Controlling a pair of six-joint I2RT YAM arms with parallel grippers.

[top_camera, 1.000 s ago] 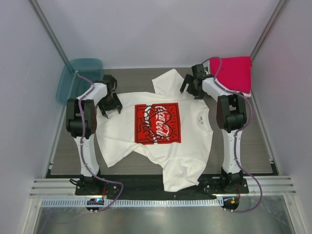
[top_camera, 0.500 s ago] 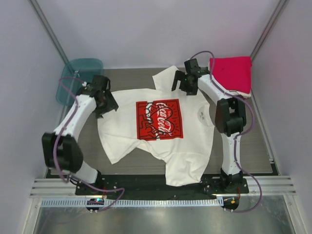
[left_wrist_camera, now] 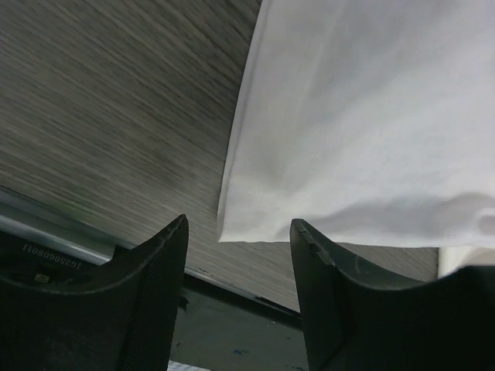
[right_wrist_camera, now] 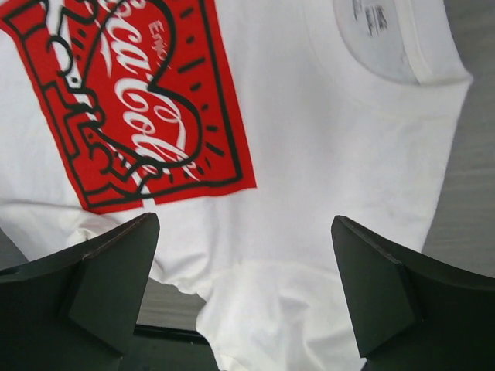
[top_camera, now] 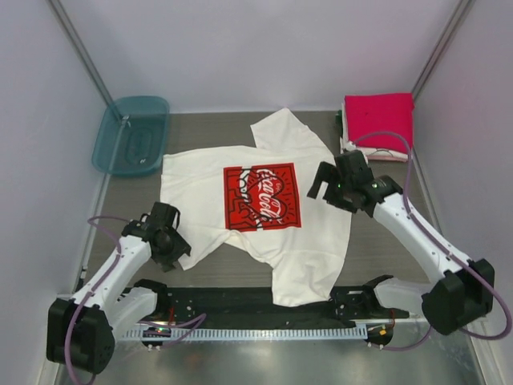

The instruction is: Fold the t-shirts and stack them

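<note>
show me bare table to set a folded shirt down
Bare table on the left between the teal tub, the white t-shirt and the left gripper; the far strip between tub and sleeve. Crowded: centre under that shirt, far right by the red t-shirt.

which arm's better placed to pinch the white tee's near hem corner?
Left. The left gripper sits open at that hem corner of the white tee, corner framed between its fingers. The right gripper, also open, hovers over the collar end.

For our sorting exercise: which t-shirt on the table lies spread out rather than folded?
The white t-shirt with the red chest print, spread flat mid-table. The pinkish-red t-shirt sits folded in the far right corner.
</note>
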